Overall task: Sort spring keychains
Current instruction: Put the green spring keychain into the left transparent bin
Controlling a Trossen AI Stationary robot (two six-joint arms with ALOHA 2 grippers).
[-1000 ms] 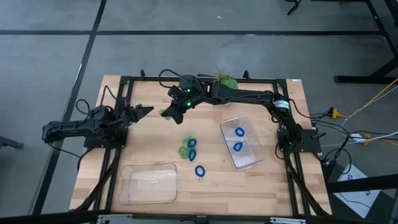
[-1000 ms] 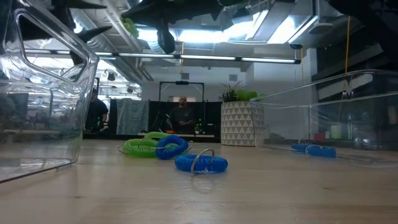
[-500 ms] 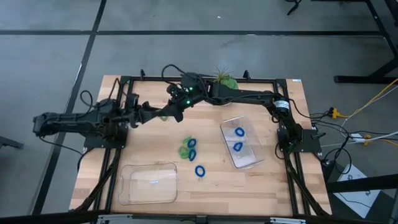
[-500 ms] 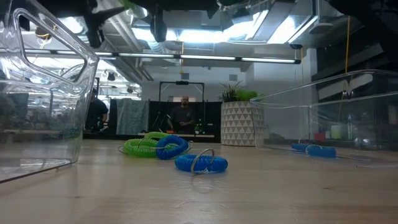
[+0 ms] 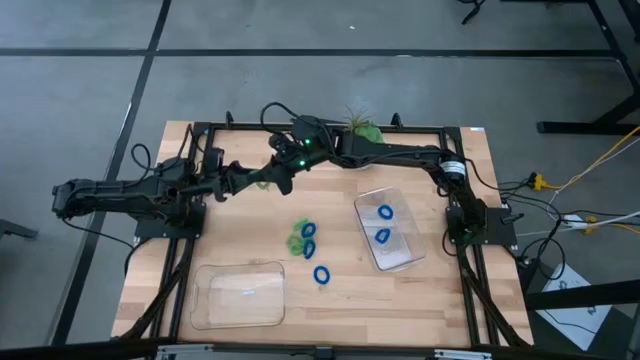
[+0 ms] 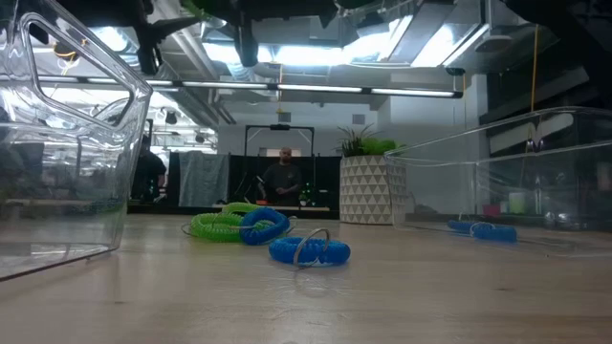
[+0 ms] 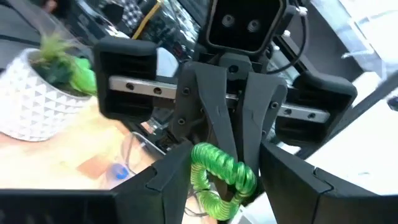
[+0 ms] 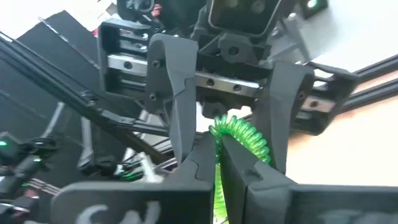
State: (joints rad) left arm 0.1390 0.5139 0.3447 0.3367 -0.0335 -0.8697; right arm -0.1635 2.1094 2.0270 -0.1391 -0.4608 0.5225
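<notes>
A light green spring keychain (image 5: pixel 262 181) is held up in the air over the table's far left part, with my right gripper (image 5: pixel 271 182) shut on it. My left gripper (image 5: pixel 249 181) faces it from the table's left. It is open, and one finger stands on each side of the green coil (image 8: pixel 244 138) without touching it. On the table's middle lie two more green keychains (image 5: pixel 297 240) and three blue ones (image 5: pixel 309 231) (image 5: pixel 309 248) (image 5: pixel 321 274). Two more blue keychains (image 5: pixel 386 212) (image 5: pixel 383 236) lie in the right clear tray (image 5: pixel 400 258). My right gripper pinches one part of the green keychain's coil (image 7: pixel 219 160) between its two fingers (image 7: pixel 246 134). The fingers come about level from the table's right. The keychain is lifted clear of the table, and the rest of its loop (image 7: pixel 214 202) curls out past the fingertips toward my left gripper.
A second clear tray (image 5: pixel 240 296) stands near the front left. A potted plant in a white patterned pot (image 5: pixel 358 128) sits at the far edge, behind my right arm. A black frame (image 5: pixel 190 250) runs along the table's sides. A person (image 6: pixel 282 177) stands in the room beyond.
My left gripper has gone up and toward the table's right, reaching out until its open fingers stand around the green keychain. My right gripper has tipped up a little, closer to level, and still holds the keychain in the same place.
</notes>
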